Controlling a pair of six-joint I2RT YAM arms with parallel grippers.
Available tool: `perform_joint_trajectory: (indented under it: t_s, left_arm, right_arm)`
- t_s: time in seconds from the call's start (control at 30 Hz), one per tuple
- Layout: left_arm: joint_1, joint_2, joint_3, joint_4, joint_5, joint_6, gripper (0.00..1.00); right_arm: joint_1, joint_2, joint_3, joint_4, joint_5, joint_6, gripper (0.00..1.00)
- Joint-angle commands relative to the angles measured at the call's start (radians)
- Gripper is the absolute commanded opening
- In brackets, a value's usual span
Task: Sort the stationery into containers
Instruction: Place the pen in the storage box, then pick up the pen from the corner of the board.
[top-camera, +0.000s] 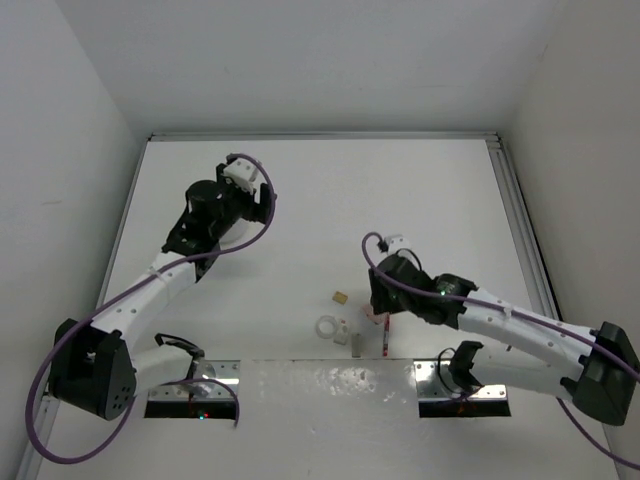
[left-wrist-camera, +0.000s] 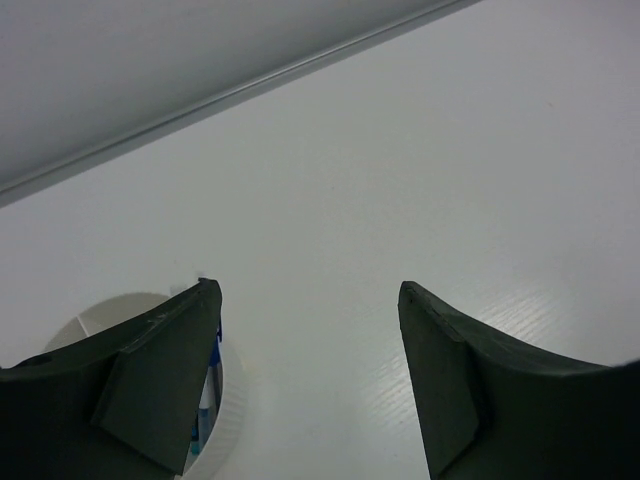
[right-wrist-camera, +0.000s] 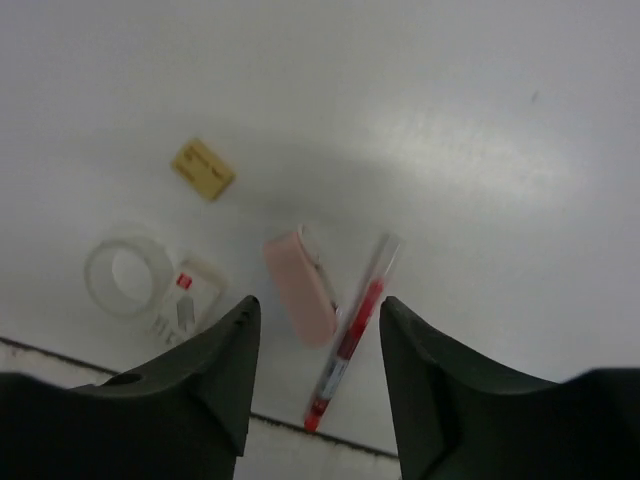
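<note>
My right gripper (right-wrist-camera: 320, 305) is open and hovers low over a pink eraser (right-wrist-camera: 300, 287) and a red pen (right-wrist-camera: 358, 330), which lie side by side between its fingers. A white eraser (right-wrist-camera: 190, 300), a clear tape ring (right-wrist-camera: 125, 275) and a tan block (right-wrist-camera: 202, 168) lie to their left. In the top view these lie near the front edge, around the tan block (top-camera: 340, 296) and the right gripper (top-camera: 378, 300). My left gripper (left-wrist-camera: 307, 290) is open and empty at the left (top-camera: 258, 200). The round white tub (left-wrist-camera: 232, 400) sits under its left finger, with a blue pen (left-wrist-camera: 212, 380) inside.
White walls enclose the table on the left, back and right, with a metal rail (top-camera: 520, 220) along the right side. A speckled strip (top-camera: 330, 375) with the arm mounts runs along the near edge, just in front of the red pen's tip.
</note>
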Motion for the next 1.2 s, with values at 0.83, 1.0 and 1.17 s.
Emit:
perform_joint_trajectory:
  t_s: [0.83,1.0,1.17]
  left_arm:
    - [-0.051,-0.044,-0.036,0.061,-0.062,0.012,0.69]
    - [-0.052,-0.049,-0.032,0.073,-0.073,0.012,0.69]
    - [-0.051,-0.058,-0.023,0.066,-0.055,0.006,0.70]
  right_arm:
    - [0.251,0.130,-0.300,0.055,0.046,0.386,0.37]
    - [0.212,0.109,-0.311,-0.069,0.115,0.496,0.00]
    - [0.174,-0.054,-0.277,-0.191,0.237,0.520,0.00]
